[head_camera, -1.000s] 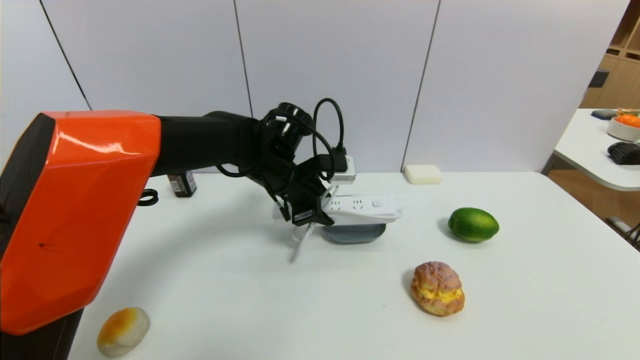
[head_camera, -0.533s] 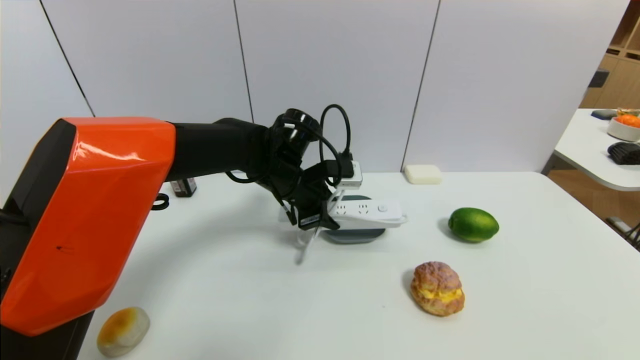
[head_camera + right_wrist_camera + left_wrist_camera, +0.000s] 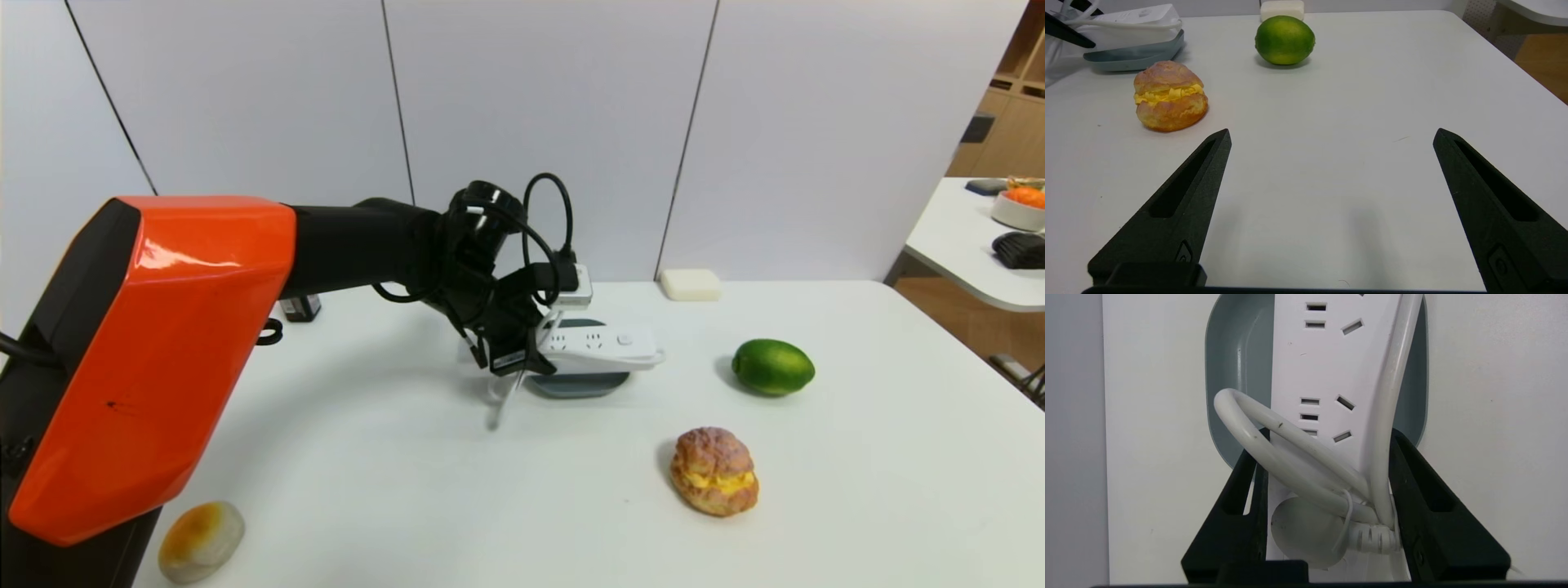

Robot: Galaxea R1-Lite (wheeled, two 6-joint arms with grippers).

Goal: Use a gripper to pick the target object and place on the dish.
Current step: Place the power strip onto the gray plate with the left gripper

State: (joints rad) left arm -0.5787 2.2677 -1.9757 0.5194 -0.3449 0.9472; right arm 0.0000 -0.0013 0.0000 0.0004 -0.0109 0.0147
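Jaws of left gripper (image 3: 1327, 486) clamped on the near end of the power strip (image 3: 1327, 367), one black finger (image 3: 1237, 506) on each long side, bundled white cord (image 3: 1290, 453) and round plug caught between them. Strip lying lengthwise over the dish (image 3: 1237, 359), sockets up, grey-blue rim showing on both sides; touching the rim or just above it, cannot tell. Seen from the head: left gripper (image 3: 510, 347) at the left end of the power strip (image 3: 600, 347), far end overhanging the dish (image 3: 571, 385) toward the lime (image 3: 773, 367). Loop of cord hanging off the gripped end down toward the table (image 3: 367, 457).

Right gripper (image 3: 1331, 171) low over bare tabletop, jaws spread wide, nothing between them. Ahead of it, cream puff (image 3: 1169, 96), then lime (image 3: 1285, 39), with a small white block (image 3: 1282, 9) at the far table edge.

Elsewhere on the table: cream puff (image 3: 714, 471) near the front, right of centre; yellowish bun (image 3: 201, 541) at the front left corner; small dark bottle (image 3: 299, 306) at the back left, partly behind the arm.
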